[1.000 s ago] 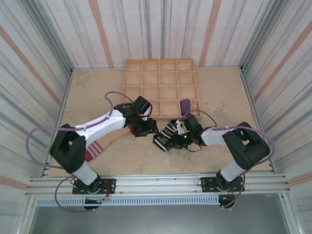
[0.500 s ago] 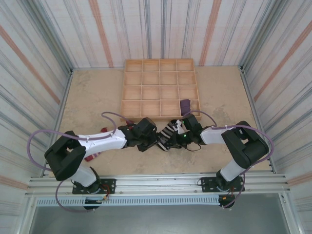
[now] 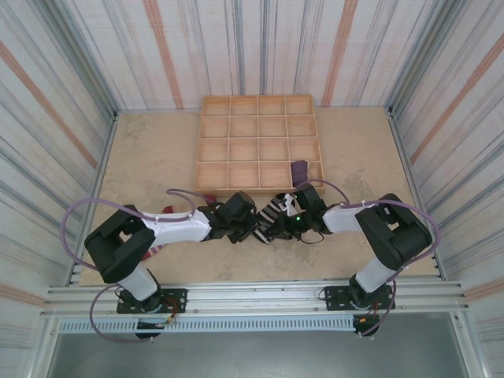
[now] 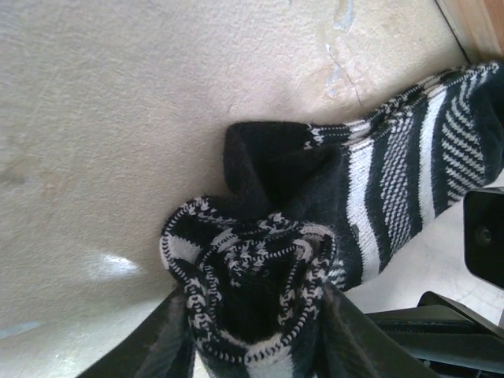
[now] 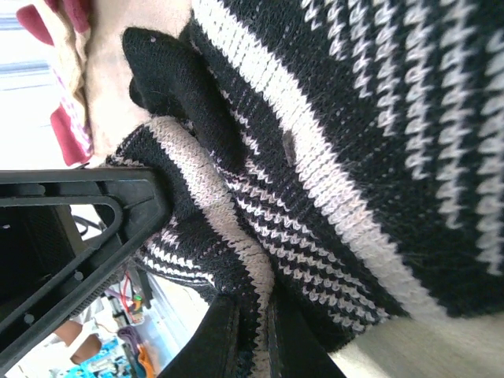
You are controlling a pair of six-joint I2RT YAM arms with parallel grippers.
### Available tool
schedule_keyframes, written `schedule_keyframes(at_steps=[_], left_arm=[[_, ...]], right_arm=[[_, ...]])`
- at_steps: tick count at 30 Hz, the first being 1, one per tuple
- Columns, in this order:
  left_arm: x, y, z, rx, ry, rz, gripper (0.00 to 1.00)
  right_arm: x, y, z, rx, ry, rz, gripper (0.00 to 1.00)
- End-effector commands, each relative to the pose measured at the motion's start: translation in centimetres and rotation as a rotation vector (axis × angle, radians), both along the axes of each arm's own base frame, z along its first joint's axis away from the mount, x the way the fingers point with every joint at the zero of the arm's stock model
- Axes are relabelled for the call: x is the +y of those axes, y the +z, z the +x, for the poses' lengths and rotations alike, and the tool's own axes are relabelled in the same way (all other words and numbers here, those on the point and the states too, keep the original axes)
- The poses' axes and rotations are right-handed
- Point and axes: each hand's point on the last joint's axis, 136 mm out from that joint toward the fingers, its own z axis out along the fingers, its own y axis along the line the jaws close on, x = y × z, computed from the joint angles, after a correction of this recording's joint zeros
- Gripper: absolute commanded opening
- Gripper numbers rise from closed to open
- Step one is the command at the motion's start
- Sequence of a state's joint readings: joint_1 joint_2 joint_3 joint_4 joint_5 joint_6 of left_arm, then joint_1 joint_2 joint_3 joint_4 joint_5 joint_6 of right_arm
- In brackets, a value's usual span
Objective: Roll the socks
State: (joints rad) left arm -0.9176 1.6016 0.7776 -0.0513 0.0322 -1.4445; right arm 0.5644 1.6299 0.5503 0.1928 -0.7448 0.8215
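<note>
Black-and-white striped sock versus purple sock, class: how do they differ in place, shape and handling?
Place: the black-and-white striped knitted sock lies on the tan table; the purple fabric sock sits in a compartment of the wooden grid tray.
Shape: the striped sock is partly rolled; the purple sock is a compact bundle.
Handling: left pincer and right pincer grip the striped sock; nothing touches the purple sock.
Both are fabric.

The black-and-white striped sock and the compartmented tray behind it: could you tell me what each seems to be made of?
The black-and-white striped sock looks like matte knitted yarn, fibre unclear: rows of loops show in the right wrist view. The pale compartmented tray looks like unvarnished light wood, perhaps plywood: even tan colour, thin straight dividers.
</note>
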Motion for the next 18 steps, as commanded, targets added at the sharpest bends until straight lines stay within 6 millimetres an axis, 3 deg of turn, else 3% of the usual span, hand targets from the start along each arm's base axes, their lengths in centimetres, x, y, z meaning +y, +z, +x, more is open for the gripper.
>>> schedule_keyframes(at_steps=[1,7,10,12,15,18], left_arm=[[0.6,-1.2,-0.3,0.049,0.020,0.038,0.34],[1.4,-2.8,-0.5,0.141,-0.015,0.088,0.07],[1.8,-2.7,-0.3,0.145,-0.037,0.121,0.00],[2.1,-2.6,-0.2,0.154,-0.055,0.146,0.00],[2.2,-2.3,-0.2,0.175,-0.098,0.172,0.00],[2.2,-1.9,-0.4,0.201,-0.143,0.187,0.00]], right_arm=[[-2.1,-3.8,-1.0,0.097,-0.064,-0.143,0.00],[-1.8,-3.1,-0.5,0.052,-0.063,-0.108,0.00],[-1.6,-2.8,-0.1,0.030,-0.053,-0.099,0.02],[-1.5,-2.7,0.0,0.012,-0.033,-0.104,0.11],[-1.6,-1.6,0.4,-0.055,-0.004,-0.122,0.36],[-2.1,0.6,1.0,-0.179,0.022,-0.173,0.47]])
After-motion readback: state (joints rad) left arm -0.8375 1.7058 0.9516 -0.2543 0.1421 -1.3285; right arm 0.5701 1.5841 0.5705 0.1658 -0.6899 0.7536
